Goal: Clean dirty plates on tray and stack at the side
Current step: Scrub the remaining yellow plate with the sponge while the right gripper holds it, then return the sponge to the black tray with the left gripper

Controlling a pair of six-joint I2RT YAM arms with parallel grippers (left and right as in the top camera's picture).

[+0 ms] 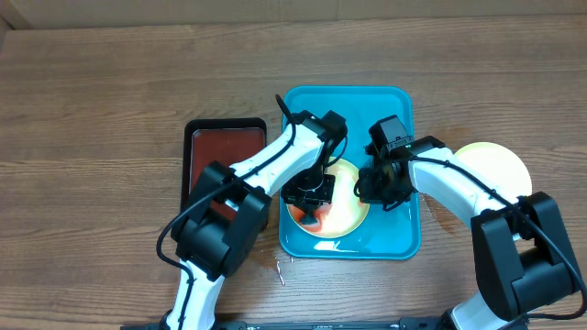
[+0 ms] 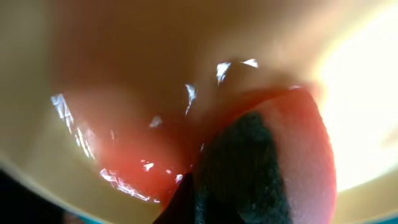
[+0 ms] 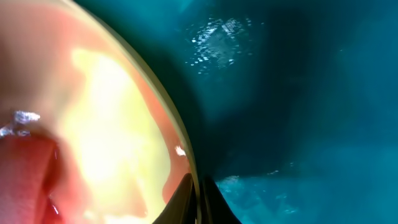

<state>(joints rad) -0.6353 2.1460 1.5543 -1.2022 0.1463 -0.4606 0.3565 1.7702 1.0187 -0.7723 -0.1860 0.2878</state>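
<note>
I'm scrubbing the plate (image 1: 347,218) lying in the near half of the tray (image 1: 404,105). The left gripper (image 1: 307,194) is pressing a sponge (image 2: 261,168) onto a red smear; its jaws are hidden, so I can't tell the opening. The right gripper (image 1: 378,191) is pinching the plate's rim, nearly closed. I'm aiming for a firm pinch and flat strokes so the plate isn't sliding. A second plate (image 1: 500,160) is sitting right of the tray. No writing is showing.

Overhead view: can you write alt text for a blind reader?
Two white-and-black robot arms meet over a red-smeared pale yellow plate in a teal tray on a wooden table, the left end effector on the plate, the right end effector at its edge. Another pale plate sits to the right, a black tray to the left.
</note>
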